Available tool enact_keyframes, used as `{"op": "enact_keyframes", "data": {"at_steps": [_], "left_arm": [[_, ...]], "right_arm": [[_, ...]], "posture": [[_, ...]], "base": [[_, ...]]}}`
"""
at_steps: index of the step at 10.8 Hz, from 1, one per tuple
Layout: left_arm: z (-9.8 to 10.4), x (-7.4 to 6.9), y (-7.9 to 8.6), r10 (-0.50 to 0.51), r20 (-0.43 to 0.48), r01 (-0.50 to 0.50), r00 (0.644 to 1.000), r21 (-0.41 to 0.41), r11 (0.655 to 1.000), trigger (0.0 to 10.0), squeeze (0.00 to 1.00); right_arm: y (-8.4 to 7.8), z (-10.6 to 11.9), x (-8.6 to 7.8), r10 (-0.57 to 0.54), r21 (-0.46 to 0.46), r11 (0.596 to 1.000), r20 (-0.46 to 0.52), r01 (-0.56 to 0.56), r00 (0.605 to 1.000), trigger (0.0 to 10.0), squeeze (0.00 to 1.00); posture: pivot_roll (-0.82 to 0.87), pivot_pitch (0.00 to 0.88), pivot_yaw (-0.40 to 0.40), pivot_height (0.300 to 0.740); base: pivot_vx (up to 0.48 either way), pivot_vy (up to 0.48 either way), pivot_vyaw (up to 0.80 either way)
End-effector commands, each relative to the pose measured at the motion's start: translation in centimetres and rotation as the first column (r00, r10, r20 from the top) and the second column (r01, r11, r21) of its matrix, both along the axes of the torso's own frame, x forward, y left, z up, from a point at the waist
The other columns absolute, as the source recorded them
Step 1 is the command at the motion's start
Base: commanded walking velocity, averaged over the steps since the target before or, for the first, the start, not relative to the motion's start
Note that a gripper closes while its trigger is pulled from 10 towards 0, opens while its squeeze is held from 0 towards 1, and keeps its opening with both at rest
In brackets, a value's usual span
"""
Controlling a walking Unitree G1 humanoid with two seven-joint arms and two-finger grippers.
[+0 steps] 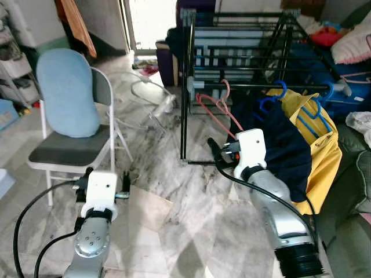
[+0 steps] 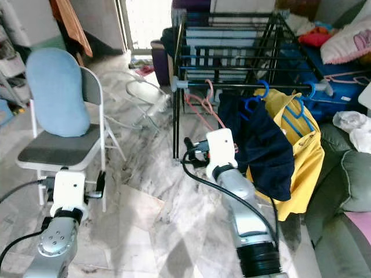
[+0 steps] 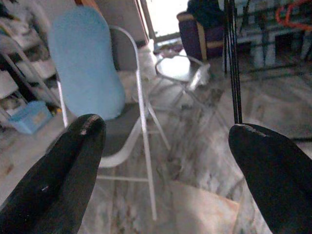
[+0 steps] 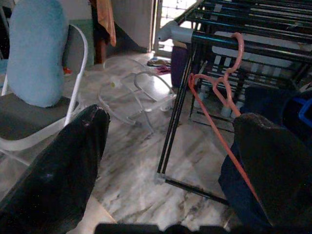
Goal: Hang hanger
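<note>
A pink hanger [image 1: 217, 109] hangs by its hook from the front rail of the black drying rack [image 1: 184, 116]; it also shows in the right wrist view [image 4: 220, 88]. Beside it, blue hangers [image 1: 272, 99] carry a navy garment [image 1: 284, 145] and a yellow one [image 1: 324, 156]. My right gripper [image 1: 213, 147] is open with the lower end of the pink hanger reaching into it, low in front of the rack. My left gripper [image 1: 107, 176] is open with nothing between its fingers [image 3: 73, 161], low beside the chair.
A folding chair [image 1: 69, 152] with a blue cushion [image 1: 66, 92] stands at the left. A white wire frame [image 1: 148, 92] lies on the marble floor between chair and rack. A green sofa [image 1: 348, 179] and piled bedding flank the right.
</note>
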State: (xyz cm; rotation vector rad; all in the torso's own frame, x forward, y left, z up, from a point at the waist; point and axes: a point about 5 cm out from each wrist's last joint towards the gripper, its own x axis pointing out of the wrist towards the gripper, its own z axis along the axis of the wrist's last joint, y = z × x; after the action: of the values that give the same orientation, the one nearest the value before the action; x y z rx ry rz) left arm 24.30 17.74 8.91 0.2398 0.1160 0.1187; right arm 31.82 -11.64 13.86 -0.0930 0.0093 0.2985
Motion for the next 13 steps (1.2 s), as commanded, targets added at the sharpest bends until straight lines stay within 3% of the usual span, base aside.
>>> {"op": "enact_keyframes", "data": {"at_steps": [1, 4, 5, 8, 10, 13], "left_arm": [[0.1, 0.4, 0.0, -0.003, -0.001, 0.003, 1.0, -0.006, 1.0, 10.0, 0.0], [0.8, 1.5, 0.0, 0.035, 0.051, -0.034, 0.998, -0.02, 0.999, 10.0, 0.0], [0.8, 1.8, 0.2, 0.037, 0.049, -0.035, 0.998, -0.043, 0.998, 10.0, 0.0], [1.0, 2.8, -0.9, -0.067, 0.058, 0.072, 0.996, -0.084, 0.994, 10.0, 0.0], [1.1, 3.2, -1.1, -0.093, 0.063, 0.098, 0.994, -0.092, 0.991, 10.0, 0.0], [1.2, 2.2, -0.3, -0.116, 0.076, 0.127, 0.99, -0.16, 0.979, 10.0, 0.0]], "right_arm": [[-0.6, 0.0, 0.0, -0.019, 0.004, 1.0, 0.004, 0.019, 1.0, 10.0, 0.0], [-2.1, -1.1, -0.3, -0.125, 0.026, 0.992, -0.058, 0.126, 0.991, 10.0, 0.0], [-3.1, -2.0, -1.0, -0.188, -0.023, 0.982, -0.083, 0.186, 0.979, 10.0, 0.0], [-5.3, -2.1, -2.2, -0.283, -0.048, 0.959, -0.076, 0.28, 0.956, 10.0, 0.0], [-5.8, -2.0, -2.5, -0.308, -0.051, 0.951, -0.075, 0.305, 0.948, 10.0, 0.0], [-5.9, -1.4, -3.2, -0.279, -0.049, 0.96, -0.059, 0.276, 0.958, 10.0, 0.0]], "posture": [[0.02, 0.0, 0.018, 0.74], [0.0, 0.0, 0.028, 0.74], [-0.01, 0.0, 0.035, 0.74], [-0.06, 0.0, 0.078, 0.74], [-0.08, 0.0, 0.098, 0.74], [-0.1, 0.0, 0.099, 0.74]], "base": [[0.0, 0.0, 0.0], [0.0, 0.0, 0.0], [0.0, 0.0, 0.0], [0.0, 0.0, 0.0], [0.0, 0.0, 0.0], [0.0, 0.0, 0.0]]}}
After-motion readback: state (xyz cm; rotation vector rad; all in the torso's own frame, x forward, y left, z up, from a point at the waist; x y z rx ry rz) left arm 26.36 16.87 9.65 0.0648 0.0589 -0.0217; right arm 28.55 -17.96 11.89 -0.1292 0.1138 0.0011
